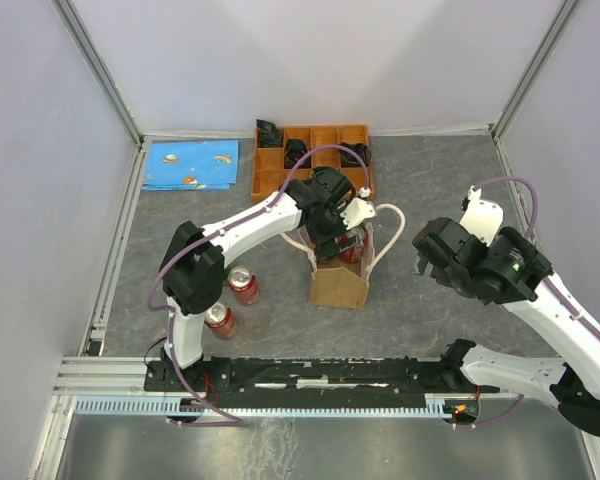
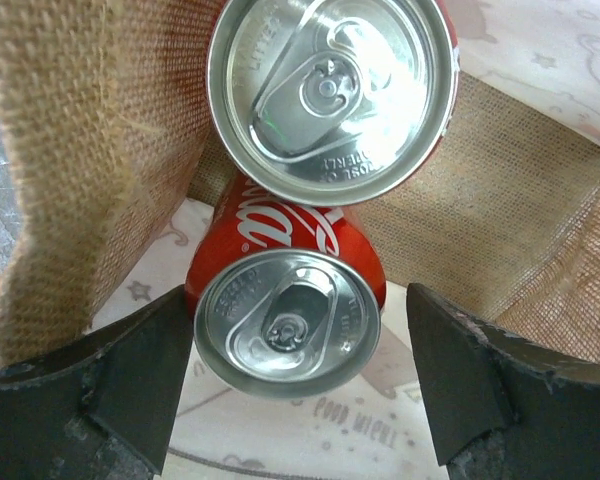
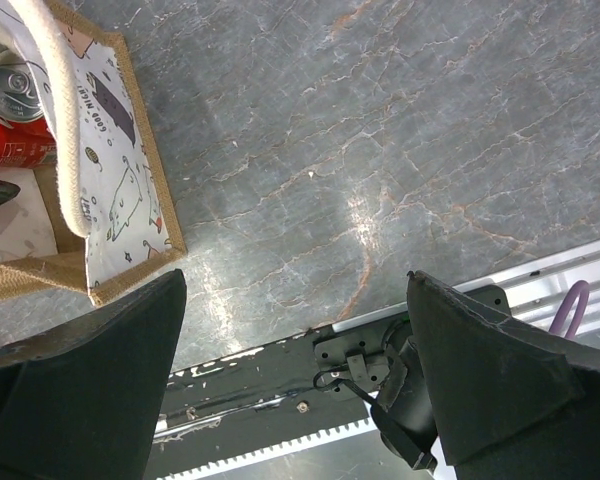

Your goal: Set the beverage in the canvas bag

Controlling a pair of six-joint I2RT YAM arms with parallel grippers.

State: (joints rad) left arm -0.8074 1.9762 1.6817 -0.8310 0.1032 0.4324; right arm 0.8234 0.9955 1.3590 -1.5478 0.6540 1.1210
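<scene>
– Two cans to log inside the canvas bag [image 1: 338, 288], or one?
– Two. Left wrist view: lower can [image 2: 288, 322], red, lid toward the camera, printed lining [image 2: 280, 445] below it; upper can [image 2: 330, 95] just above it in view, lid larger, rim overlapping the lower one's red side. Both within the woven walls. Cannot tell upright or tilted.
– State of the left gripper [image 2: 298, 350]?
– Down inside the bag mouth, fingers [image 2: 130, 390] spread wide to either side of the lower can. One finger just beside the lid rim, possibly touching; the other clearly apart. Not closed on it.
– Bag position?
– Standing on the grey table [image 1: 430, 190], mid-field, just in front of the orange tray [image 1: 270, 182]; woven tan walls, cream rope handle [image 3: 64, 120] looping over the rim.
– Right gripper [image 3: 295, 285]?
– Well apart from the bag, hanging above the table on the right. Fingers [image 3: 90, 380] spread, grey tabletop showing between them. In the right wrist view, a bag corner and one can lid at upper left.
– Anything else on the table?
– Two more red cans, far spare can [image 1: 243, 285] and near spare can [image 1: 220, 320], standing close together beside the left arm, left of the bag. Blue printed sheet [image 1: 192, 165] at the back left corner, just beside the tray. Dark items in some tray compartments, too small to identify.
</scene>
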